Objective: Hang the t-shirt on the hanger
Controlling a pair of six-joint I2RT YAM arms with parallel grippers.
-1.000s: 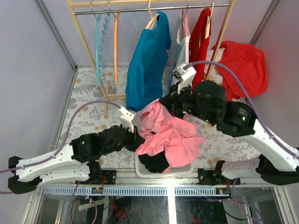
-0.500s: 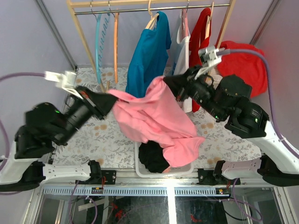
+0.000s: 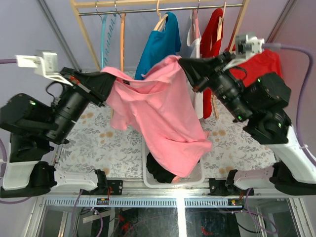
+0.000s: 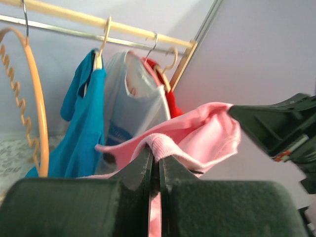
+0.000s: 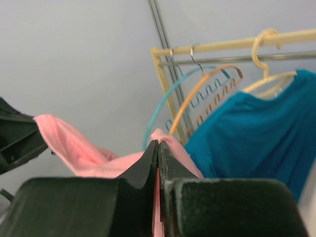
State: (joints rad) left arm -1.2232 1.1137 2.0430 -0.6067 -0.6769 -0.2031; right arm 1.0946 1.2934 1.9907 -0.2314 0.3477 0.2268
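Observation:
The pink t-shirt (image 3: 158, 118) hangs stretched between my two grippers, high above the table, its lower end trailing into the white basket (image 3: 200, 175). My left gripper (image 3: 106, 79) is shut on one side of its top edge (image 4: 170, 148). My right gripper (image 3: 183, 64) is shut on the other side (image 5: 170, 140). The orange hanger (image 3: 122, 44) hangs empty on the rail at the back left, beside the teal hanger (image 3: 103, 44). It also shows in the left wrist view (image 4: 37, 103) and the right wrist view (image 5: 197, 96).
A wooden clothes rack (image 3: 89, 39) stands at the back, carrying a blue shirt (image 3: 157, 47), a white garment (image 3: 191, 39) and a red one (image 3: 213, 29). A red cloth (image 3: 261, 64) drapes at the right. Dark clothes (image 3: 158, 170) lie in the basket. Grey walls close both sides.
Both arms have lifted and spread apart, raising the pink t-shirt out of the basket and stretching it open between them. Both grippers have stayed shut on it.

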